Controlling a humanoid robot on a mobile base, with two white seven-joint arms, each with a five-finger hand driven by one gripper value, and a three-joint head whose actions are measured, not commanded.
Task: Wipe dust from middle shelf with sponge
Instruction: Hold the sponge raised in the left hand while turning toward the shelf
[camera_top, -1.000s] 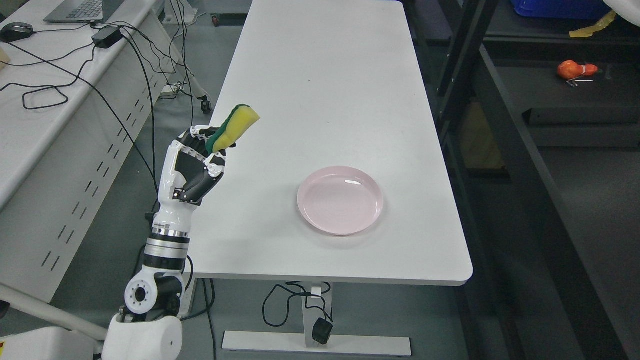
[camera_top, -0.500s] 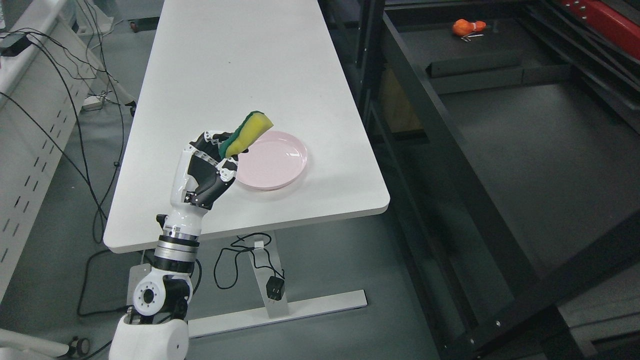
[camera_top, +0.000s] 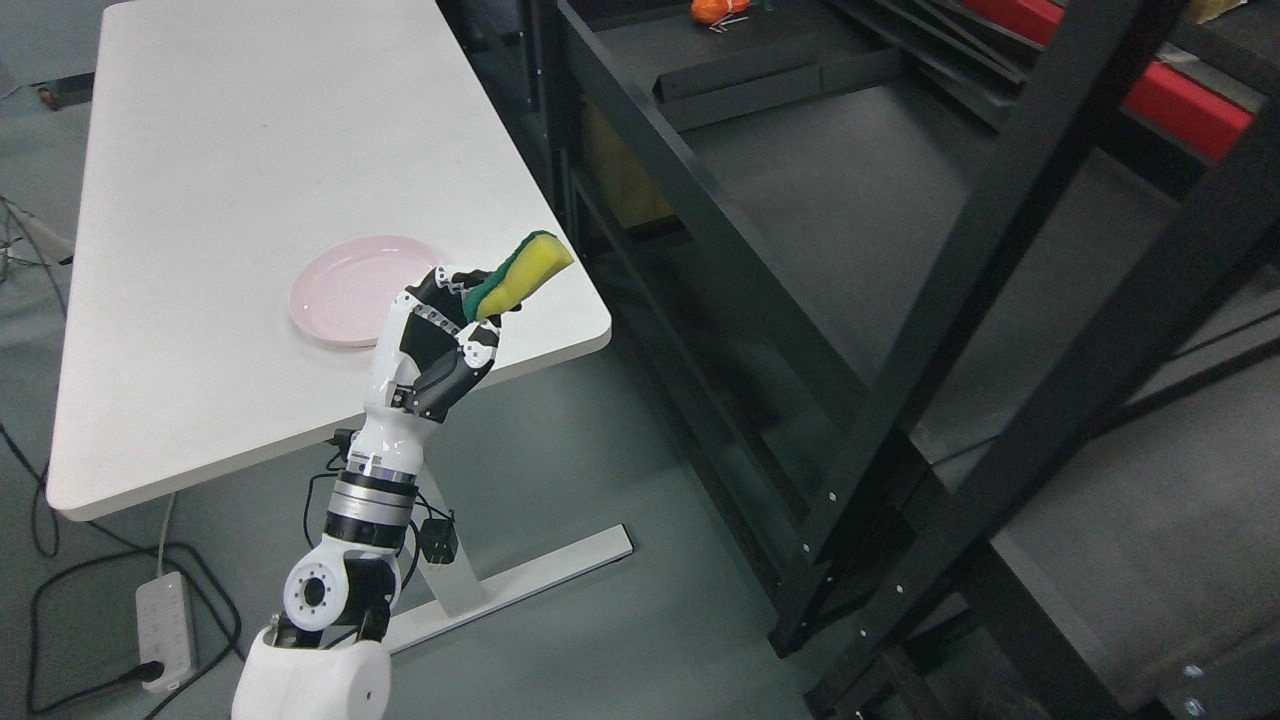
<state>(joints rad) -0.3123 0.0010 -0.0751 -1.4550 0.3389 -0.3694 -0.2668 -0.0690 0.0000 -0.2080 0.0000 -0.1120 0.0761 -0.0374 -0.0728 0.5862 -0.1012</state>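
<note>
Our left hand (camera_top: 450, 320) has its fingers clamped on the sponge (camera_top: 520, 272), raised over the worktop's (camera_top: 200, 150) right front corner. We should carry it level to the shelf (camera_top: 850, 200), clearing the black posts.

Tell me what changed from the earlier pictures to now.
The whole view has swung right: the camera turned from the white table toward the black metal shelf rack, which now fills the right side. The left hand keeps its grip on the yellow-and-green sponge, raised as before. The pink round plate lies unmoved on the table.
</note>
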